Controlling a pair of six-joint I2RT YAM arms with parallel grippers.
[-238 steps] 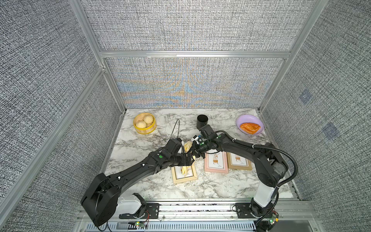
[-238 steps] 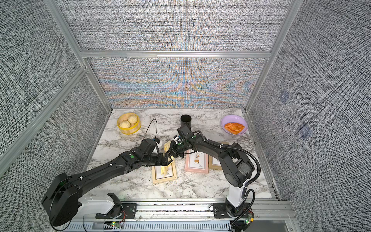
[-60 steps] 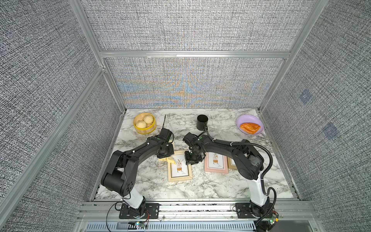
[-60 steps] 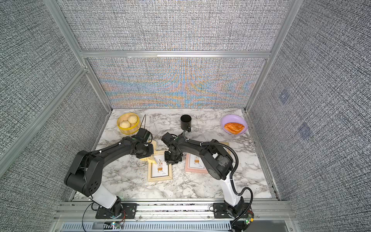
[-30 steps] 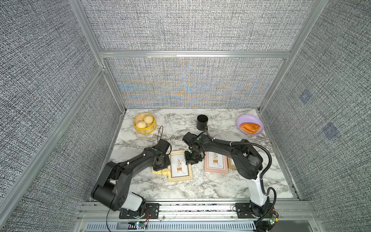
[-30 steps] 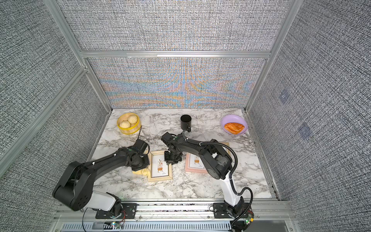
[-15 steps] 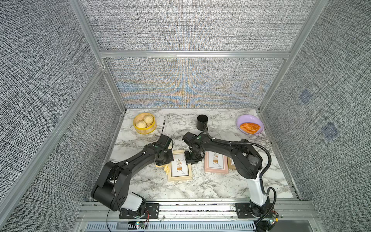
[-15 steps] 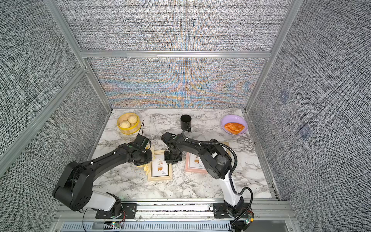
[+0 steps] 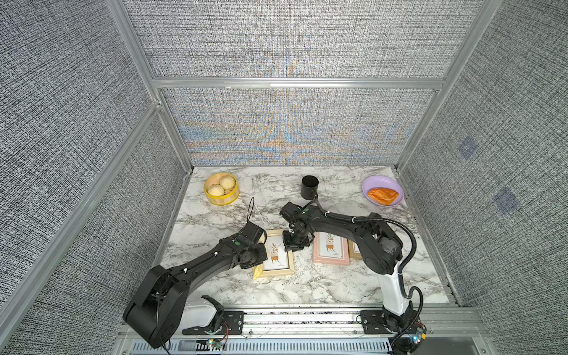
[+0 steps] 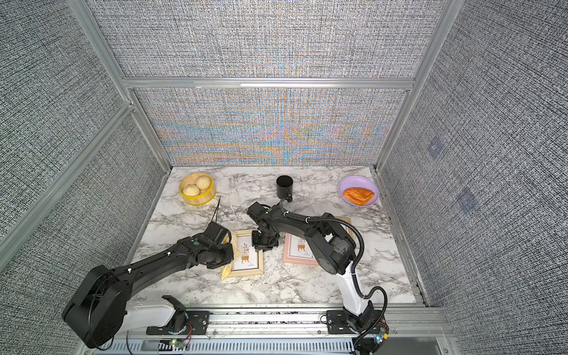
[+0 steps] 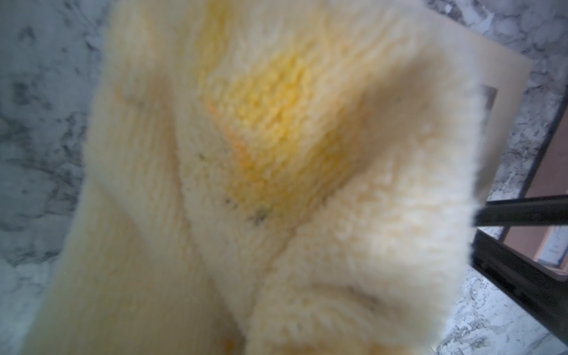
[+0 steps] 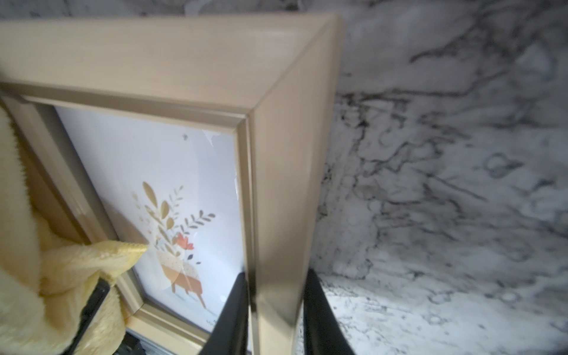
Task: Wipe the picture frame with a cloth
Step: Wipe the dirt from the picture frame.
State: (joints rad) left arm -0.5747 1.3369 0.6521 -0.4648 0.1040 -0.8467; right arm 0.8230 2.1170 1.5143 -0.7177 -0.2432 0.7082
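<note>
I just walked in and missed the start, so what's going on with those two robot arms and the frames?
The left hand grips the pale yellow cloth and holds it against one side of the light wood picture frame, which lies on the marble table. The right hand is clamped on the frame's opposite side rail, steadying it. Neither hand holds the pink frame beside it.

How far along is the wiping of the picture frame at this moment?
Done: the left gripper holds the cloth, and the right gripper clamps one side bar of the wooden frame. In hand: the cloth lies over the frame's edge nearest the left arm, one tip on the glass. To do: most of the glass is uncovered; whether it is wiped already, I cannot tell.
</note>
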